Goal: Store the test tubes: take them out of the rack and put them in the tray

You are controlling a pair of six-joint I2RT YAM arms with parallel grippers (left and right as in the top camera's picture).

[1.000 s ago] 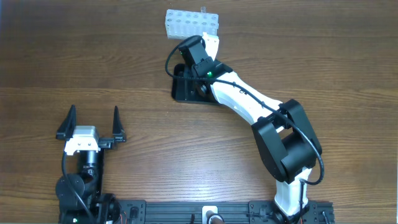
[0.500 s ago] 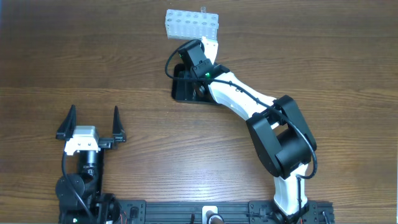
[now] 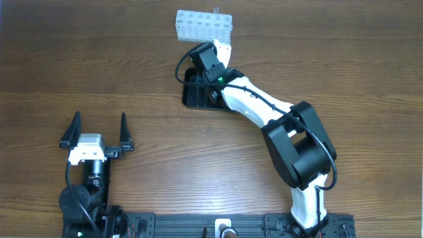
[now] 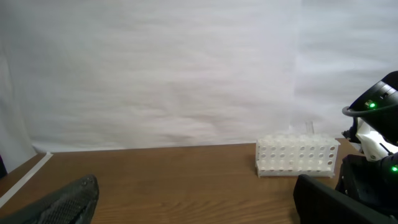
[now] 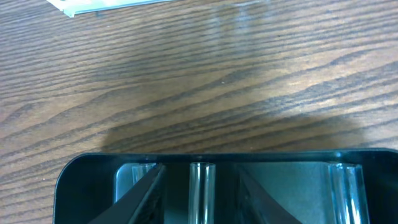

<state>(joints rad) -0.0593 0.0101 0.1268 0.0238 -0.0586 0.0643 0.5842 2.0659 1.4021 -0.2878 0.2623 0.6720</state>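
The white test tube rack [image 3: 203,26] stands at the table's far edge; one clear tube [image 4: 309,127] sticks up from its right end. The black tray [image 3: 195,99] lies just in front of it. My right gripper [image 3: 192,66] hangs low over the tray's far end. In the right wrist view its fingers [image 5: 146,193] stand open on either side of a clear tube [image 5: 201,183] lying in the tray [image 5: 78,180], with gaps on both sides. Two more tubes [image 5: 345,183] lie beside it. My left gripper [image 3: 96,129] rests open and empty near the front left.
Bare wooden tabletop surrounds the tray and rack. The rack's base edge [image 5: 93,5] lies just beyond the tray in the right wrist view. A white wall backs the table behind the rack [image 4: 297,155].
The right arm's elbow has shifted slightly left and away from the base, with the gripper nudged a little over the tray. The left arm has stayed still.
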